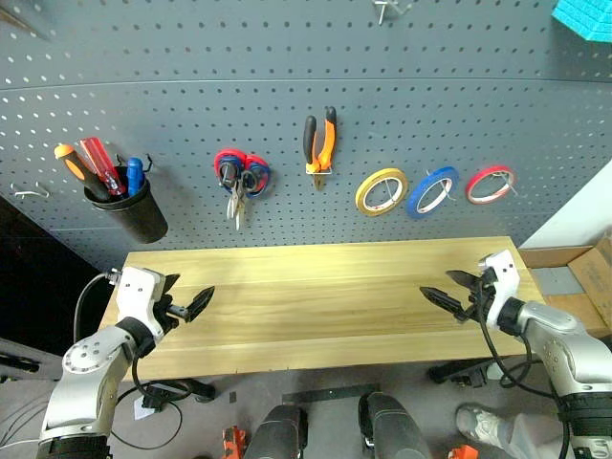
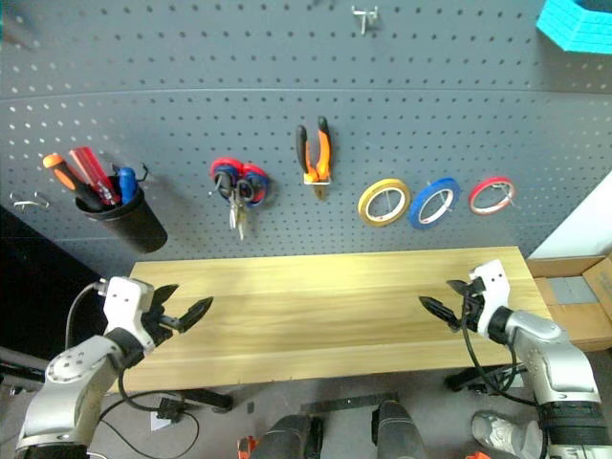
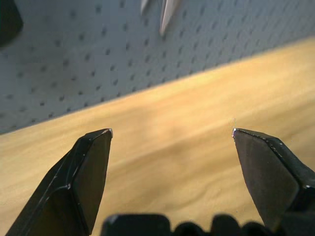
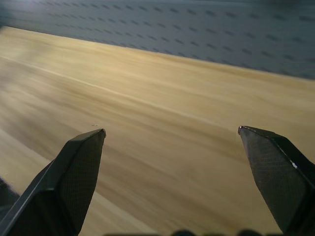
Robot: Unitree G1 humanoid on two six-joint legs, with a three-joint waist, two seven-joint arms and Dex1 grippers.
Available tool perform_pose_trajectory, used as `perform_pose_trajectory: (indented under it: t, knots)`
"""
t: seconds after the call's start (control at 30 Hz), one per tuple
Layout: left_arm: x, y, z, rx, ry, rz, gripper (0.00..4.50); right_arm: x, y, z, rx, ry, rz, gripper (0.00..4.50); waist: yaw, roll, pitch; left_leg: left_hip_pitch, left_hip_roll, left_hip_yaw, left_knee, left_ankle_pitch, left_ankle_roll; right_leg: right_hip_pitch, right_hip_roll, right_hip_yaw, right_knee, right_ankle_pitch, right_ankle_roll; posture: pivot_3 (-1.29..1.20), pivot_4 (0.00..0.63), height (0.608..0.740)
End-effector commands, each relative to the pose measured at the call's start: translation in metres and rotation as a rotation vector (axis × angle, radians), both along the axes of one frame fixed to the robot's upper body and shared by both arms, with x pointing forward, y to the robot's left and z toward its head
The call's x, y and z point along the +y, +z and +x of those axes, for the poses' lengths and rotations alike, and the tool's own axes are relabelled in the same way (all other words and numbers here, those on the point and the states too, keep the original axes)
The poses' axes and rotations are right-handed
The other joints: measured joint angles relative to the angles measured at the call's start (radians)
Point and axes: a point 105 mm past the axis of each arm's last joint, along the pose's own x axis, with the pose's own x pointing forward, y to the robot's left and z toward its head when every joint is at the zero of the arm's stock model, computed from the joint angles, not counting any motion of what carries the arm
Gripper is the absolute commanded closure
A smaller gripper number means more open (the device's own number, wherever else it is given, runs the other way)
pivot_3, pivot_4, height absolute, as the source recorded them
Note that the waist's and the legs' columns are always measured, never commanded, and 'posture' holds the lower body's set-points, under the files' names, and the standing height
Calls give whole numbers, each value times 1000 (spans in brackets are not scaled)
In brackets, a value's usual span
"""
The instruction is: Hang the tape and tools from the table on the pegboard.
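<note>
Spanning the whole back of the scene, the pegboard [image 1: 287, 86] now carries everything the task names. The table [image 1: 325, 296] below it shows bare wood from end to end.

On the board, from the robot's left: a black cup [image 1: 129, 212] holds the orange-and-black screwdriver [image 1: 75, 164], handle up, shaft down, beside a red screwdriver [image 1: 100, 163] and a blue handle. Next hang the red-and-blue scissors [image 1: 231, 189], blades down. The pliers [image 1: 320, 142] hang near centre, handles up, long axis vertical. Toward the right, three rings in a row: yellow tape [image 1: 382, 191], blue tape [image 1: 432, 190], red tape [image 1: 490, 184].

Left gripper [image 1: 188, 304] hovers over the table's left end, fingers spread wide, nothing between them. Right gripper [image 1: 449, 292] hovers over the right end, likewise spread and empty. Both point inward, toward table centre.

Key relation: every task item lies up and beyond the hands, on the wall, none at table level. Cup and scissors sit nearer the left arm; blue tape nearer the right; pliers roughly between.

Judgement: hanging looks finished; no further pick appears needed.
</note>
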Motion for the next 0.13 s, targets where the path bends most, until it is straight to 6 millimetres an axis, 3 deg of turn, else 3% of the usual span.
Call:
perform_pose_trajectory:
  t: [0.03, 0.13]
  knots:
    - [-4, 10, 3, -60, -30, 21, 309, -9, 7, 7, -63, -23, -37, 0, 1, -1, -8, 0, 0, 0, 0, 0, 0, 1, 0, 0, 0, 0, 0, -70, 118, 740]
    - [-3, 14, 8, -84, -22, 26, 309, -10, 7, 12, -73, -29, -34, 0, 3, 1, -17, 1, 0, 0, 1, 0, 1, 2, 0, 0, -1, 1, 2, -64, 101, 740]
